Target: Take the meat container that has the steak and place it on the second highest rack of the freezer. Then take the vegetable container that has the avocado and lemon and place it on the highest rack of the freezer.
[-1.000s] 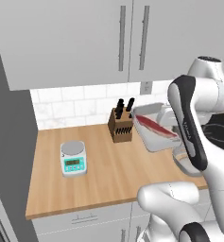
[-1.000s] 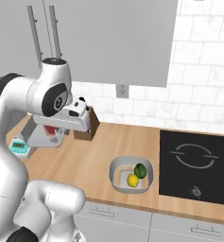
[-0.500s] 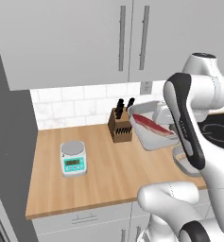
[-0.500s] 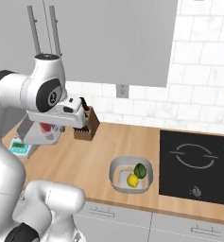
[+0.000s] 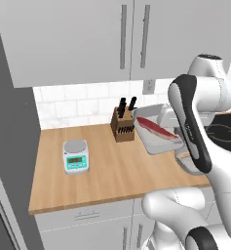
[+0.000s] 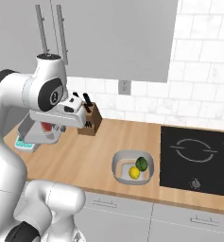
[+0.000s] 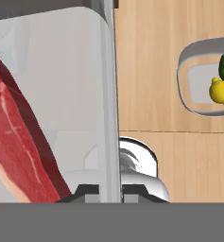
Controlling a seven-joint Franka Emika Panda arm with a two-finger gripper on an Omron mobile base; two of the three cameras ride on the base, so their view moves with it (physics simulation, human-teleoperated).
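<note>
My gripper [image 7: 109,193] is shut on the rim of the meat container [image 7: 66,80], a pale tray held above the wooden counter. The red steak [image 7: 16,142] lies in it. In the left base view the meat container [image 5: 156,133] hangs in front of the knife block, with the steak [image 5: 158,129] showing. The vegetable container [image 6: 118,165], a grey bowl, rests on the counter near the stove and holds the lemon [image 6: 134,173] and the avocado [image 6: 141,163]. The hand view also shows that bowl [image 7: 186,92] to the right, with the lemon [image 7: 220,90]. The freezer's racks are out of view.
A knife block [image 5: 124,125] stands against the tiled wall and a small kitchen scale [image 5: 76,156] sits on the counter's left part. A black cooktop [image 6: 198,160] lies to the right. Grey wall cabinets [image 5: 112,39] hang overhead. A tall dark grey panel [image 5: 7,127] bounds the counter's left end.
The hand has drifted a little to the left with the meat container still in its grip. The vegetable container has stayed in place.
</note>
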